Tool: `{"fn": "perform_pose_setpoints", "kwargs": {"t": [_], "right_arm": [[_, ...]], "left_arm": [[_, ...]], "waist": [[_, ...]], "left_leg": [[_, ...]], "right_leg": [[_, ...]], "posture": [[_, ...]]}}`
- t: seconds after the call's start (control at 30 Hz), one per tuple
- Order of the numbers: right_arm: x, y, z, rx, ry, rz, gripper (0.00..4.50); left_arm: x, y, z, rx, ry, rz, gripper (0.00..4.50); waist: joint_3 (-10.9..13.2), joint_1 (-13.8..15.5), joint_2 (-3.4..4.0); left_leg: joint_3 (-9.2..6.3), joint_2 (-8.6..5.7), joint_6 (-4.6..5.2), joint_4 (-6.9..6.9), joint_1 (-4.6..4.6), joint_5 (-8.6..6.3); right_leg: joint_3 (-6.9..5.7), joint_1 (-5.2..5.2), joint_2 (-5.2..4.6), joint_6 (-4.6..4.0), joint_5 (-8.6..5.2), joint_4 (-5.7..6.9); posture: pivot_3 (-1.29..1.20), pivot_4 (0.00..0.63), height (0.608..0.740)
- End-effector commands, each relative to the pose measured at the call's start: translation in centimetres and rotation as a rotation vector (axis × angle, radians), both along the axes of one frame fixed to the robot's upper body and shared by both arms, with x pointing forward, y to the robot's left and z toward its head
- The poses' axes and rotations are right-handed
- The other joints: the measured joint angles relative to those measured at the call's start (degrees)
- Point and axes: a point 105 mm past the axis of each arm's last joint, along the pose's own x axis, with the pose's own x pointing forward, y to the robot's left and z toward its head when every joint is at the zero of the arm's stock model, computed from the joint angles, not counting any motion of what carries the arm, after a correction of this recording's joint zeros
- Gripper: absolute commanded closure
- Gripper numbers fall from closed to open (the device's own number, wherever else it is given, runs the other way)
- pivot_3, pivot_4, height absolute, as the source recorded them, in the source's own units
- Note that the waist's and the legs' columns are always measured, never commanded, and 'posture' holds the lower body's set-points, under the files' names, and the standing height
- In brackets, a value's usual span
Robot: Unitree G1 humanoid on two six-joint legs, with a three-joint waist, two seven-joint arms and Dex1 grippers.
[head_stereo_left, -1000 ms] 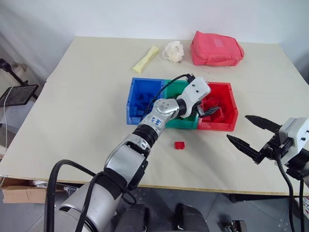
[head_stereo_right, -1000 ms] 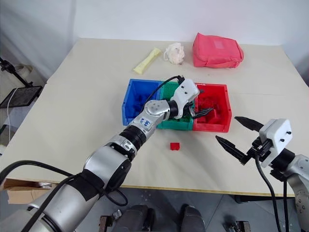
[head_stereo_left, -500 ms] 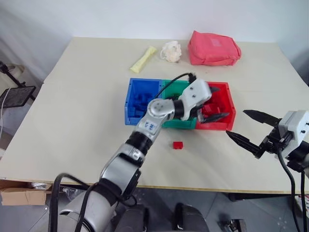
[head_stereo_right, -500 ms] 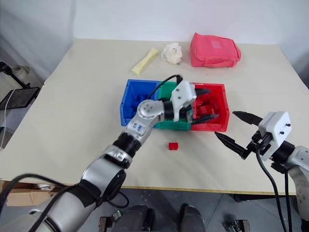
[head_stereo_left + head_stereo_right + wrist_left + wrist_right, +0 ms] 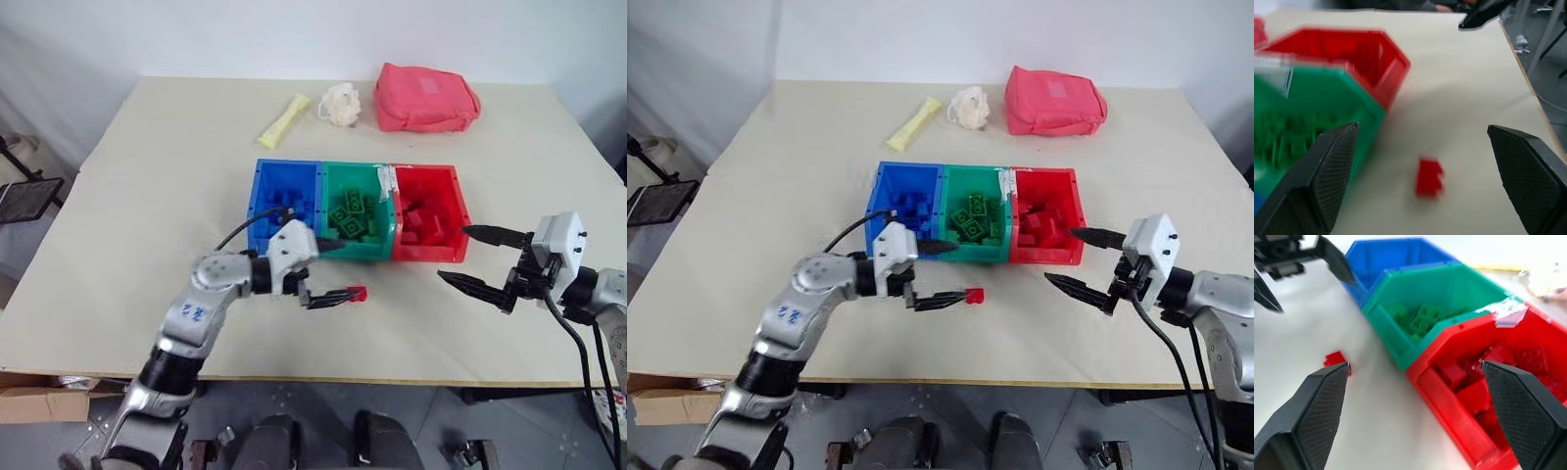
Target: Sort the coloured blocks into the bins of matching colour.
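Note:
Three bins stand in a row mid-table: blue bin (image 5: pixel 286 164), green bin (image 5: pixel 358 251) and red bin (image 5: pixel 427 254). Each holds several blocks of its own colour. One small red block (image 5: pixel 360 293) lies on the table in front of the green bin. My left gripper (image 5: pixel 334 270) is open and empty, low over the table just left of that block, which sits just past its fingertips (image 5: pixel 1429 177). My right gripper (image 5: pixel 454 254) is open and empty, hovering right of the red bin and pointing toward it.
At the back of the table (image 5: pixel 147 196) lie a pink fabric pouch (image 5: pixel 426 96), a white crumpled lump (image 5: pixel 340 103) and a pale yellow strip (image 5: pixel 282 119). The table's front edge runs well in front of both grippers. Bare tabletop spreads left of the blue bin.
My left arm has drawn back from over the red bin toward the front left, so its open gripper now sits beside the loose red block. The right gripper has turned toward the bins.

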Motion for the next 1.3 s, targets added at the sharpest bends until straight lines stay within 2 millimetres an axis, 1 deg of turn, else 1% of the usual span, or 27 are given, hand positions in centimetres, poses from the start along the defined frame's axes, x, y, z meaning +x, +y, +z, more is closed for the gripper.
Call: {"fn": "perform_pose_setpoints", "kwargs": {"t": [0.03,0.1,0.17,0.33,0.37,0.43,0.5,0.6,0.77,0.87,1.0,1.07,1.17,1.3], "right_arm": [[0.1,-0.1,0.9,-0.02,-0.034,0.022,0.0],[0.3,-0.1,0.9,-0.021,-0.029,0.027,0.0],[0.4,0.0,0.7,-0.028,-0.011,0.042,0.0],[0.5,0.1,0.3,-0.038,0.009,0.074,0.0],[0.6,0.1,0.3,-0.038,0.011,0.077,0.0],[0.7,0.2,0.2,-0.042,0.017,0.085,0.0],[0.8,0.3,0.2,-0.043,0.015,0.092,0.0],[0.9,0.5,0.4,-0.043,0.009,0.101,0.0],[-0.1,0.7,0.5,-0.03,0.005,0.145,0.0],[-1.1,0.7,0.1,-0.043,0.016,0.173,0.0],[-2.4,0.3,-1.0,-0.097,0.048,0.18,0.0],[-3.0,0.2,-1.5,-0.116,0.066,0.182,0.0],[-3.4,0.2,-2.0,-0.131,0.082,0.171,0.0],[-3.8,-0.1,-2.1,-0.127,0.082,0.129,0.0]], "left_arm": [[-1.1,1.4,1.1,-0.018,-0.053,0.014,0.02],[-1.4,2.1,0.9,-0.012,-0.059,0.027,0.02],[-2.2,3.8,-0.2,0.017,-0.038,0.043,0.02],[-3.9,7.3,-1.9,0.071,0.024,0.075,0.02],[-4.1,7.7,-2.1,0.082,0.035,0.079,0.02],[-4.0,7.8,-2.3,0.089,0.031,0.079,0.02],[-3.7,7.2,-2.1,0.078,0.022,0.073,0.02],[-3.4,5.8,-2.0,0.067,0.006,0.048,0.02],[-2.2,3.1,-2.0,0.047,-0.03,0.019,0.02],[-1.2,1.1,-2.7,0.048,-0.035,0.004,0.02],[0.5,-2.0,-4.1,0.082,-0.054,-0.037,0.02],[0.9,-3.3,-4.3,0.083,-0.062,-0.071,0.02],[1.6,-4.6,-4.4,0.088,-0.07,-0.094,0.02],[2.7,-6.3,-5.1,0.112,-0.074,-0.122,0.02]], "waist": [[0.0,0.01,0.0],[0.0,0.28,0.02],[0.0,0.1,0.01],[0.01,-0.08,0.03],[0.01,-0.02,0.03],[0.02,0.21,0.04],[0.02,0.22,0.04],[0.02,0.18,0.05],[0.01,0.19,0.04],[0.02,0.3,0.05],[0.01,0.58,0.05],[0.01,0.72,0.04],[0.01,0.82,0.04],[0.01,1.22,0.04]], "left_leg": [[-0.01,0.03,-0.02,0.02,0.01,0.0],[-0.01,0.01,-0.02,0.04,0.01,0.0],[-0.02,-0.02,-0.02,0.06,0.01,0.0],[-0.02,0.08,-0.13,-0.01,0.01,-0.07],[-0.02,0.09,-0.14,-0.01,0.02,-0.08],[-0.02,0.09,-0.14,0.01,0.02,-0.08],[-0.02,0.04,-0.13,0.04,0.02,-0.07],[-0.03,0.02,-0.13,0.03,0.03,-0.07],[-0.03,0.03,-0.14,-0.01,0.02,-0.08],[0.0,0.0,-0.12,0.02,0.01,-0.07],[0.02,-0.03,-0.09,0.02,0.02,-0.05],[0.06,-0.04,-0.07,0.03,0.01,-0.04],[0.1,-0.03,-0.07,0.03,0.02,-0.04],[0.15,-0.02,-0.05,0.06,0.03,-0.03]], "right_leg": [[-0.01,0.0,0.01,-0.02,-0.01,0.01],[-0.01,0.01,0.0,-0.03,-0.02,0.04],[-0.01,0.03,-0.01,-0.03,-0.01,0.02],[-0.01,-0.03,-0.1,-0.1,-0.05,-0.01],[-0.01,-0.03,-0.11,-0.11,-0.06,-0.01],[-0.02,-0.01,-0.12,-0.12,-0.07,0.0],[-0.01,0.02,-0.17,-0.12,-0.06,0.0],[-0.01,0.0,-0.26,-0.12,-0.06,0.04],[-0.04,-0.02,-0.03,-0.12,-0.06,0.04],[-0.07,-0.01,0.04,-0.11,-0.06,0.05],[-0.09,0.01,0.06,-0.09,-0.05,0.07],[-0.09,0.01,0.07,-0.08,-0.04,0.06],[-0.11,0.01,0.08,-0.07,-0.04,0.07],[-0.17,0.01,0.09,-0.07,-0.04,0.06]], "posture": [[0.0,0.15,0.74],[0.0,0.15,0.74],[0.0,0.15,0.74],[0.0,0.15,0.74],[0.0,0.15,0.74],[0.0,0.15,0.74],[0.0,0.15,0.74],[0.0,0.15,0.74],[0.0,0.15,0.74],[0.0,0.15,0.74],[0.0,0.15,0.74],[0.0,0.15,0.74],[0.0,0.15,0.74],[0.0,0.15,0.74]]}}
